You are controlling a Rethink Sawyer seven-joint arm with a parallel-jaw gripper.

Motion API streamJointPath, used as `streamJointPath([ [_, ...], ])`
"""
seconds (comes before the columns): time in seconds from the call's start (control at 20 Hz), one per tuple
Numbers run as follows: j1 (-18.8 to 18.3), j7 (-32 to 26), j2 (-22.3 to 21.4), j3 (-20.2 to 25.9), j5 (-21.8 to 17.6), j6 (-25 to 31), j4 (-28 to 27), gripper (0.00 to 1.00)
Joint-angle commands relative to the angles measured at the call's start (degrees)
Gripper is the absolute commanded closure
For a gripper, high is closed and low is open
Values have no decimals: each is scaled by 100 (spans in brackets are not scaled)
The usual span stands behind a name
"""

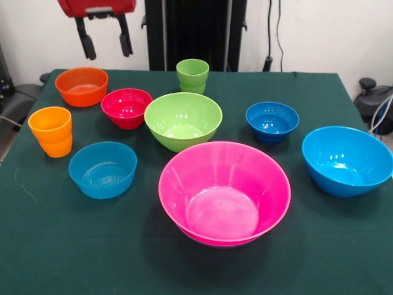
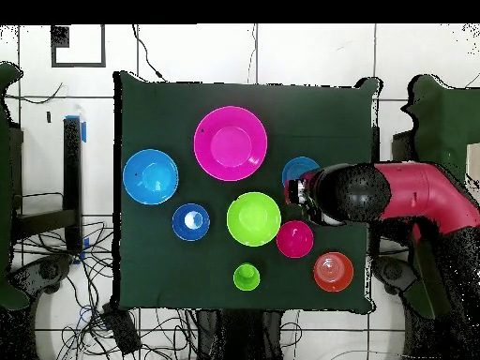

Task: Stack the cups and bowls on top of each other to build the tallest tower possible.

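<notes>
Tool open and empty, hanging high above the table's left middle. Below it the teal bowl; red bowl and orange cup near. Pink bowl well apart, alone, nothing stacked.

Nothing stacked yet, all upright and apart
Pink bowl up front, green bowl mid, orange cup, green cup.
</notes>
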Motion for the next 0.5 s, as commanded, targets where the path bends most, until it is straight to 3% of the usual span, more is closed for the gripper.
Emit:
streamJointPath([
  [0.05,371,-1615,956,107,-667,-465,-266,0],
  [0.5,433,-1608,1392,156,-832,-654,-512,0],
])
